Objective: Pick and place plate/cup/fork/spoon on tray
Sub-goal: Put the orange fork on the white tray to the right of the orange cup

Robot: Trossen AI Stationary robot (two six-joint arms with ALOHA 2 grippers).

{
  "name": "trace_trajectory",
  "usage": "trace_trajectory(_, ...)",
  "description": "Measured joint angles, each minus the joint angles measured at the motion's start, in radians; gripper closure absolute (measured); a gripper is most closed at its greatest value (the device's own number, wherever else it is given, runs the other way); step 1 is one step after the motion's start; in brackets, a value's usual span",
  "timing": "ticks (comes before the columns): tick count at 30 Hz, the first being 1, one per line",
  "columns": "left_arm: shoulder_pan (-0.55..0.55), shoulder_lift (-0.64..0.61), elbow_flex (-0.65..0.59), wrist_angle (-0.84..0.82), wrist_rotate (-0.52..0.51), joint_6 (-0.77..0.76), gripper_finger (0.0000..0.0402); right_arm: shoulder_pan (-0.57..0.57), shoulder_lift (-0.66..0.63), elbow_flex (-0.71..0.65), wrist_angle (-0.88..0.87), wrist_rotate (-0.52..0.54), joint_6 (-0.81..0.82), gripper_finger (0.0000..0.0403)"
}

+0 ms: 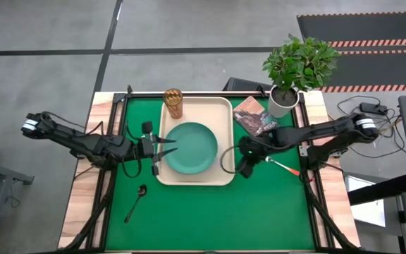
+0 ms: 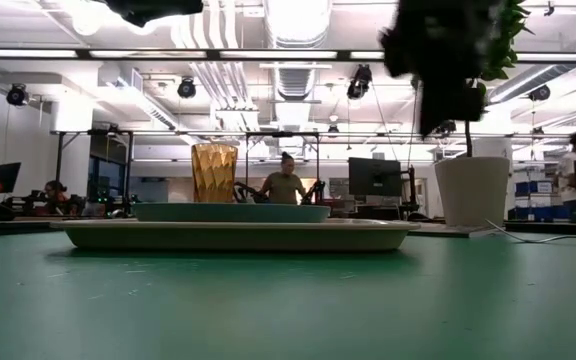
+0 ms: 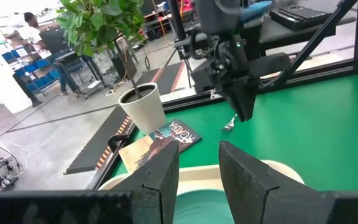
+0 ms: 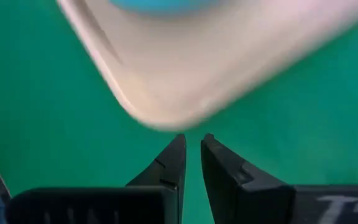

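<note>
Looking straight down from the high view, we saw the tray (image 1: 224, 113) on the green table (image 1: 210, 212) with the plate (image 1: 191, 147) lying flat inside it and the cup (image 1: 173, 103) standing upright in the tray's far left corner. The spoon (image 1: 135, 202) lay on the mat well clear of the tray, near its left front corner. The left gripper (image 1: 166, 149) sat at the plate's left rim with its fingers slightly parted, nothing between them. The right gripper (image 1: 244, 167) hung just off the tray's right front corner, and a thin pale piece with an orange end — possibly the fork (image 1: 279, 165) — lay on the mat beside it; we could not be sure. A potted plant (image 1: 296, 67) and a booklet (image 1: 255, 116) sat near the far right corner. From the low view, we saw the plate (image 2: 230, 212) resting on the tray (image 2: 233, 235), the cup (image 2: 214, 172) behind it, and the white pot (image 2: 472, 190) to the right. In the left wrist view, the left fingers (image 3: 250, 183) stood apart above the plate's edge, with the right arm beyond the tray. In the right wrist view, the right fingertips (image 4: 178, 155) were almost together, gripping nothing, just off the tray's (image 4: 185, 81) rounded corner.
</note>
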Motion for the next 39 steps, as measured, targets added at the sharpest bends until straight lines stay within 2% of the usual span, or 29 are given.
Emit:
trace_trajectory(5,0.0,-0.005,0.0,0.001,0.0,0.002,0.0305,0.036,-0.058,-0.074,-0.166,0.001,0.181,0.0365)
trace_trajectory(11,0.0,-0.007,0.0,0.0,0.0,0.01,0.0305,0.041,-0.038,-0.133,-0.338,0.001,0.282,0.0365)
trace_trajectory(17,0.0,-0.007,0.0,0.001,0.0,0.01,0.0305,0.014,-0.028,-0.238,-0.334,-0.008,0.215,0.0365)
trace_trajectory(23,0.0,-0.009,0.0,0.001,0.0,0.01,0.0305,-0.007,-0.035,-0.27,-0.331,-0.014,0.157,0.0362)
trace_trajectory(26,0.0,-0.009,0.0,0.002,0.0,0.01,0.0305,-0.019,-0.035,-0.271,-0.329,-0.022,0.147,0.0345)
trace_trajectory(34,0.0,-0.009,0.0,0.002,0.0,0.01,0.0305,-0.02,-0.035,-0.293,-0.31,-0.026,0.123,0.0261)
trace_trajectory(39,0.0,-0.009,0.0,0.002,0.0,0.009,0.0305,-0.02,-0.035,-0.318,-0.303,-0.025,0.122,0.0234)
